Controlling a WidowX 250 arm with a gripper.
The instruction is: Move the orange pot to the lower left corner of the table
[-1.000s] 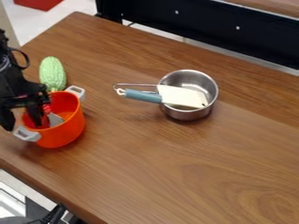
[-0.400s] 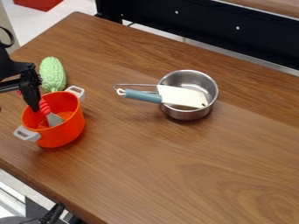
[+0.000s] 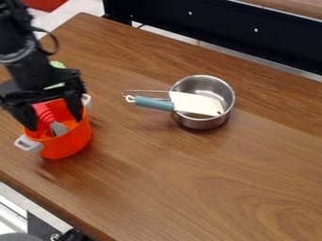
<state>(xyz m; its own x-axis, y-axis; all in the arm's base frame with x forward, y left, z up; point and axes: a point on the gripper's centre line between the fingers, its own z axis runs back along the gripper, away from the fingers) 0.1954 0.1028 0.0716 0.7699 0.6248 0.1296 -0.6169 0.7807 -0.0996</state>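
Gripper hanging over pot, jaws standing wide; pot sitting upright on left part of surface. Red tool leaning inside. Jaws maybe dipping inside pot, hard to tell. Grasp needing jaws straddling one wall, clearing tool, closing squarely.

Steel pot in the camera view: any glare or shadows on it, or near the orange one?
Camera view: bright highlights on the steel pot, dark shadow on the table at its base; softer shadow on the tabletop just below the orange pot.
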